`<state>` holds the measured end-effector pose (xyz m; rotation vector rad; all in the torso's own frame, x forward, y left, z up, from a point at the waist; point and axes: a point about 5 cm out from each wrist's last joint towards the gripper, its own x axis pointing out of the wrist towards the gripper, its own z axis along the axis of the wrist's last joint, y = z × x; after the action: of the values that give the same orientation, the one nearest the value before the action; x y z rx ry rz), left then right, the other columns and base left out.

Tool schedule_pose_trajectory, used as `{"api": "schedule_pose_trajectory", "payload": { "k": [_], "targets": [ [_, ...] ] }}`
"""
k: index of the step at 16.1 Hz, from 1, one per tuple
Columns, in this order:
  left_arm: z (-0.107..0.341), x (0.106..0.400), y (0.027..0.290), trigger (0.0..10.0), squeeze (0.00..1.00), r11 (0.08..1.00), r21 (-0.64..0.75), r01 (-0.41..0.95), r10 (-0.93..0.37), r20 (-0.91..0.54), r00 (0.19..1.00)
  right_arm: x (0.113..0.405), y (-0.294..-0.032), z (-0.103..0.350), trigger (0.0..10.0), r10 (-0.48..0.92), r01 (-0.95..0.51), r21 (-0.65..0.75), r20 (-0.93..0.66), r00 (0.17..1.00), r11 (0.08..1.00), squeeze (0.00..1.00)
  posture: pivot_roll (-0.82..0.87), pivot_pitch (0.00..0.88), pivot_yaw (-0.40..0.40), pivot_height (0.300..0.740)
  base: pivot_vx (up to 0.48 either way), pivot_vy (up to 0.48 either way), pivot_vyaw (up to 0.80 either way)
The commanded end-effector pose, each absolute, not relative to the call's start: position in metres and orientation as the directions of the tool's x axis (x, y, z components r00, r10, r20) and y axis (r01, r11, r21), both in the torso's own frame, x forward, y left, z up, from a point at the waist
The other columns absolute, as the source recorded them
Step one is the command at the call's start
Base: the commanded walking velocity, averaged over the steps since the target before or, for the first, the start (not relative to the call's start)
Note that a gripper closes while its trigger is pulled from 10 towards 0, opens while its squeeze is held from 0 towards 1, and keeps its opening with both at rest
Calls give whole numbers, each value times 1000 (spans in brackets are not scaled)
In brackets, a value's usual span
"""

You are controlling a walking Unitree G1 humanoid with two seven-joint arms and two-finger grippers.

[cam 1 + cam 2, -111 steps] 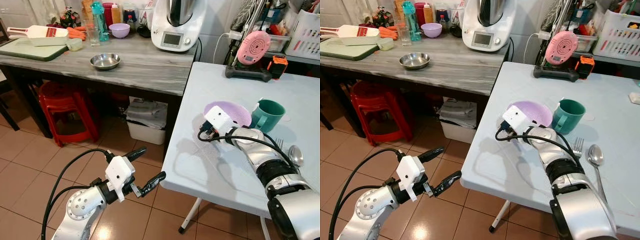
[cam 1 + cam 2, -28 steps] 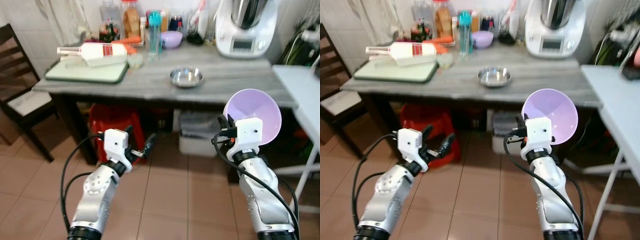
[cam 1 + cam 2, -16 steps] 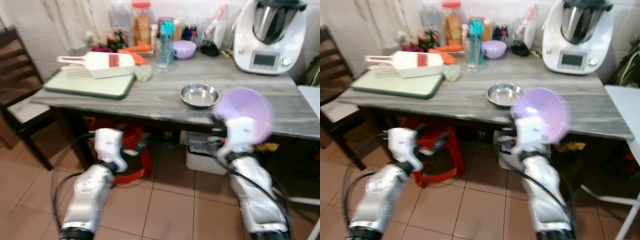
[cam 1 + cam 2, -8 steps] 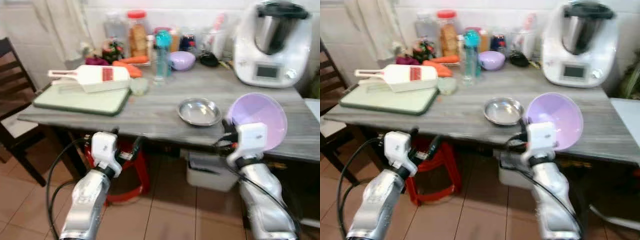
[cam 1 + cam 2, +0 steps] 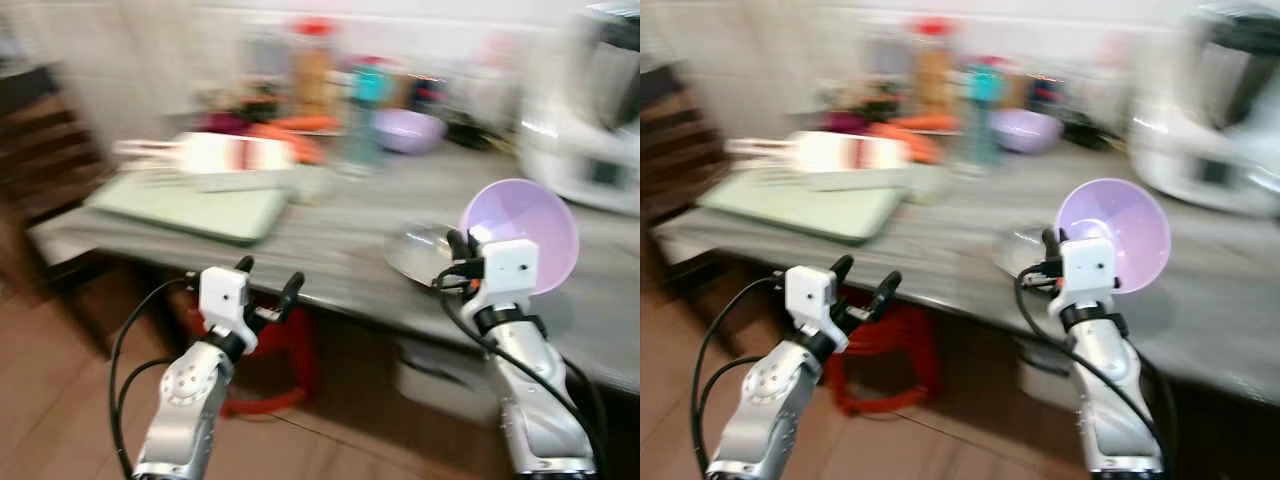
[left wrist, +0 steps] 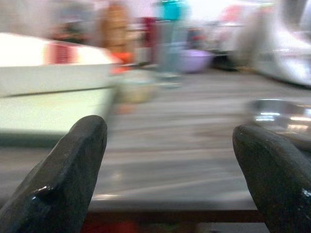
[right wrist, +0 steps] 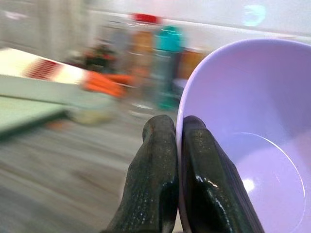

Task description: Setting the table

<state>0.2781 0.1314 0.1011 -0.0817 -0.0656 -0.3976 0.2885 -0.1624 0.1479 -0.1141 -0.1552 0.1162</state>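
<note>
Transport of a lilac bowl (image 5: pixel 522 232) is judged to be the step in hand. The bowl is pinched by its rim between the two black fingers (image 7: pixel 160 184) of the right gripper (image 7: pixel 179 145), one finger lying outside the wall and the other inside it, so that the bowl is carried by a thin edge rather than cupped. It is held tilted on edge, directly above and beyond the gripper, with its hollow turned toward the head camera; this attitude is judged to follow from the rim grip. Ahead of the right gripper, a grey wooden worktop (image 5: pixel 330 255) is seen, and a steel dish (image 5: pixel 418 252) rests on it just beside and below the carried bowl. The left gripper (image 5: pixel 265 287) is held forward with its fingers spread apart and nothing between them, just short of the worktop edge; a green cutting board (image 5: pixel 195 208) lies beyond it. Heavy motion blur is present in all views, so finer detail on the worktop cannot be told. A thin rim grip is judged liable to slip if the bowl is jolted.
</note>
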Motion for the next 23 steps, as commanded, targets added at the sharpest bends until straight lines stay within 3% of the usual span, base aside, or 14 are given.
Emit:
{"api": "schedule_pose_trajectory", "payload": {
  "k": [1, 7, 11, 15, 23],
  "targets": [
    [104, 278, 133, 10000, 0, 920, -60, 388, -383, 81, 920, 289, -156, 153, 10000, 150, -130, -126, 168, 974, 983, 0, 3, 0, 14, 740, 390, 0, 513],
    [105, 276, 129, 10000, 0, 907, -90, 411, -403, 99, 910, 290, -156, 153, 10000, 157, -137, -128, 165, 974, 982, 0, 4, 0, 13, 740, 258, 0, 452],
    [98, 261, 128, 10000, 0, 824, -45, 565, -563, 48, 825, 297, -158, 152, 10000, 172, -154, -141, 131, 976, 978, 0, 13, 0, 0, 740, 0, 0, 0],
    [94, 242, 125, 10000, 0, 669, -32, 742, -743, -16, 669, 317, -162, 146, 10000, 208, -203, -224, -2, 978, 953, 0, 13, 0, -14, 740, 0, 0, 0],
    [99, 237, 121, 10000, 0, 575, -61, 816, -817, -11, 576, 349, -144, 139, 10000, 241, -259, -210, -109, 964, 943, 0, 21, 0, -21, 740, 0, 0, 0]
  ]
}}
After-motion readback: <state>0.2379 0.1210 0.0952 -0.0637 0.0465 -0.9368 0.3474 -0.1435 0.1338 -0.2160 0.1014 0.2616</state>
